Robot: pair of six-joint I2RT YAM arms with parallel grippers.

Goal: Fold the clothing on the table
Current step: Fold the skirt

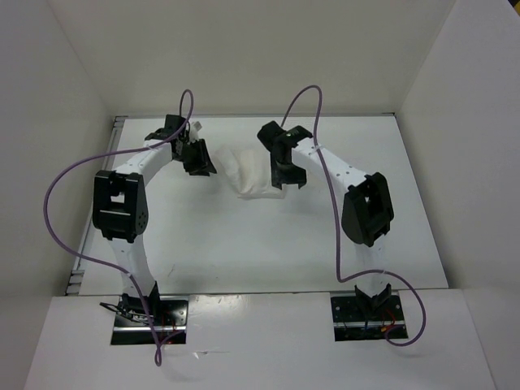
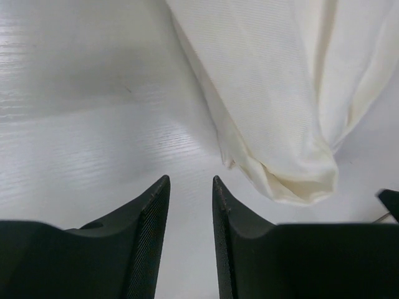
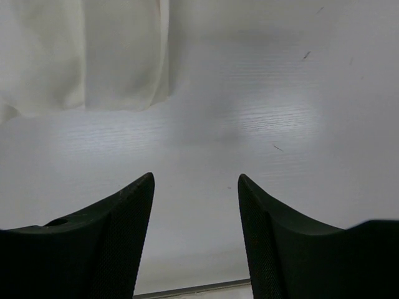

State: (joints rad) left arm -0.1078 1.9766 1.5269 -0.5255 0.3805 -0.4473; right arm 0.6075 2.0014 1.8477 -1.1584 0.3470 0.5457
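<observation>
The clothing lies bunched in a small white bundle at the back middle of the table. My left gripper hovers just left of it and my right gripper stands at its right edge. In the left wrist view the left gripper is open with only bare tabletop in the gap, and the folded clothing lies ahead to the right. The right gripper is open wide over the bare table, with the clothing at the upper left, apart from its fingers.
White walls close in the table at the back and on both sides. A metal edge strip runs down the left side, and another strip shows under the right gripper. Purple cables loop off both arms.
</observation>
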